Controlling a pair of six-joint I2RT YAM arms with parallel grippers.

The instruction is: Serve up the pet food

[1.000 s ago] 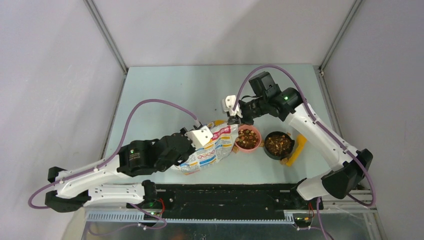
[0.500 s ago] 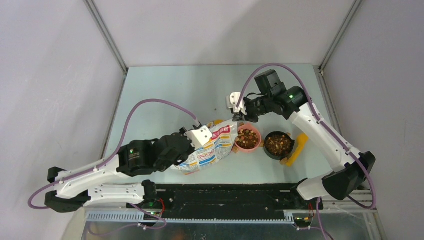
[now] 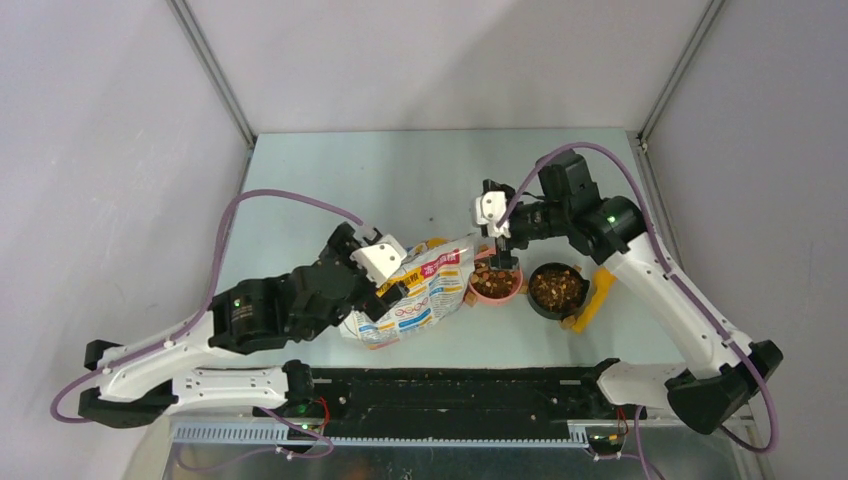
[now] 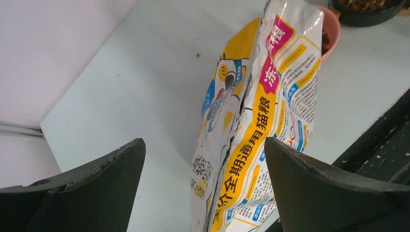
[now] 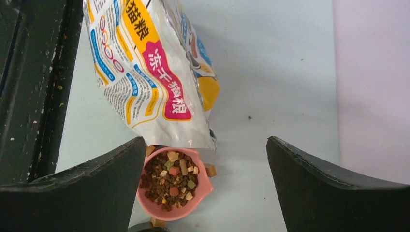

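The pet food point(image 3: 492, 279) fills a pink bowl point(image 5: 203, 191) and a black bowl point(image 3: 557, 288) side by side right of centre. In the right wrist view the pet food point(image 5: 169, 186) is dark pellets with coloured chunks. The white, yellow and pink bag point(image 3: 420, 295) lies on the table, its top end against the pink bowl point(image 3: 512, 290). My left gripper point(image 4: 204, 142) is open, above the bag's left part, one finger on each side and neither touching it. My right gripper point(image 5: 205, 140) is open above the pink bowl and the bag's top end point(image 5: 150, 72).
A yellow object point(image 3: 592, 298) lies against the black bowl's right side. A few loose tan chunks point(image 5: 210, 170) sit on the table beside the pink bowl. The black rail point(image 3: 450, 395) runs along the near edge, close to the bag's bottom.
Both grippers have opened and let go of the bag. The left has drawn back from it. The right has moved right, from the bag's top corner to above the pink bowl.
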